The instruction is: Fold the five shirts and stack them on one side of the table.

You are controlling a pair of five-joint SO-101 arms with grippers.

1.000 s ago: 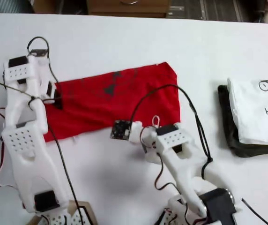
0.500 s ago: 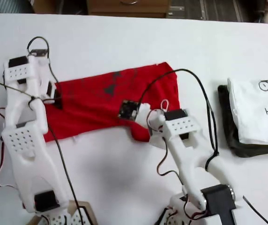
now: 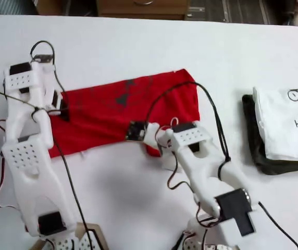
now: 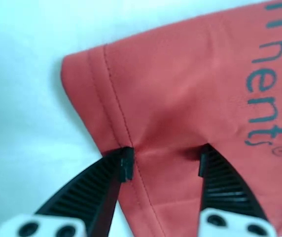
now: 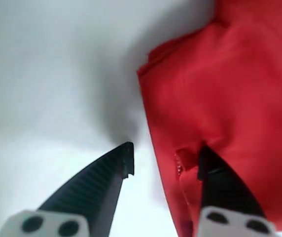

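You're mid-fold, I'd say: the red shirt point(image 3: 112, 117) lies as a strip mid-tabletop point(image 3: 138, 47). Your left gripper point(image 4: 163, 163), spread, presses its end toward the left edge. Your right gripper point(image 5: 163, 158), spread, straddles the near hem. Next, pinch both and fold across.

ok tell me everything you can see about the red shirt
The red shirt is soft cloth with dark print and a stitched hem, folded into a long band lying flat on the white table. The left gripper is open with both fingertips on it near a hem corner; the right gripper, open, straddles the edge at its other end.
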